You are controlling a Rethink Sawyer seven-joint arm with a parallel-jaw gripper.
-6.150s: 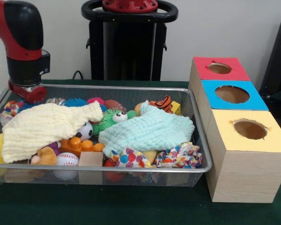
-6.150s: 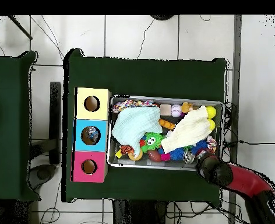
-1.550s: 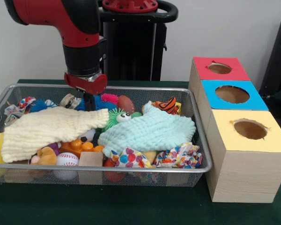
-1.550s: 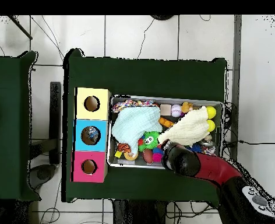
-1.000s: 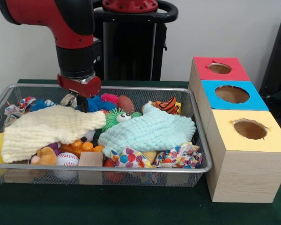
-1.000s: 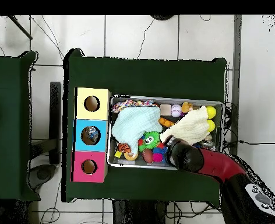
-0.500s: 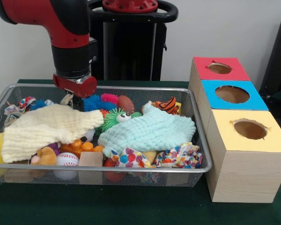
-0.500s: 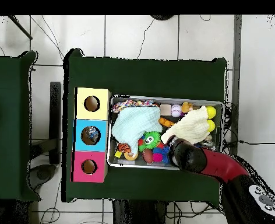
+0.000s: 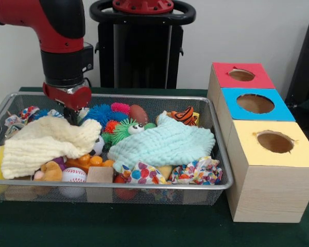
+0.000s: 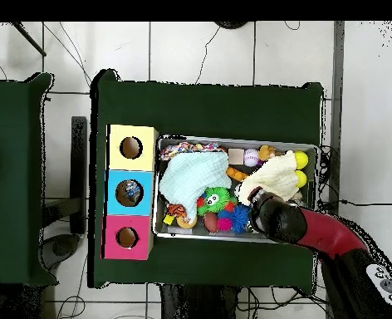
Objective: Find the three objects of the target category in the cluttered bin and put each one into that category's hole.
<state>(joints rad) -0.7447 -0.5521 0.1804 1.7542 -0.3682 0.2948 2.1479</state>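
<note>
A wire-mesh bin [image 9: 222, 170] is crowded with toys. Two waffle-textured cloths are draped over them — a pale yellow cloth [image 9: 41, 144] at left, a mint cloth [image 9: 162, 144] at centre. Three wooden boxes [image 9: 268, 175] with round holes stand right of the bin. The gripper [image 9: 70, 116] touches the yellow cloth's far edge, beside a spiky blue ball [image 9: 98, 113]; whether it grips cannot be told.

Toys lie partly hidden under the yellow cloth [image 9: 44, 144] and mint cloth [image 9: 162, 144]
</note>
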